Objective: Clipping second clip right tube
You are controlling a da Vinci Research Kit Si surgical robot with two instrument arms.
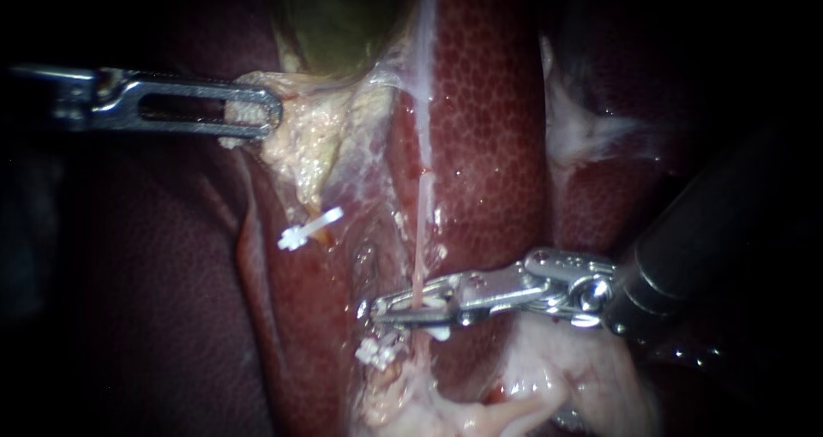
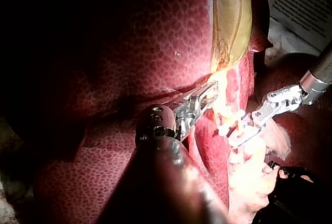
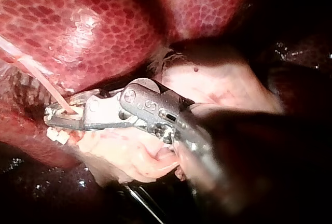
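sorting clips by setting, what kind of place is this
Probably a surgical practice bench, not a body's inside: liver and gallbladder lie in the open, a printed sheet lies nearby, and the left instrument and right instrument work on them.

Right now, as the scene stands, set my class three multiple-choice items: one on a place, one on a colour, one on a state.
1. The right instrument's jaws sit: A around the thin pink tube; B on the green gallbladder; C on bare liver.
2. The small plastic clip between the two instruments is: A blue; B white; C black.
3. The left instrument's slotted metal jaws are: A open and empty; B hidden; C shut on pale yellow tissue.
Key: 1 A, the tube runs between them; 2 B, it shows plainly white; 3 C, both jaws pinch its edge.
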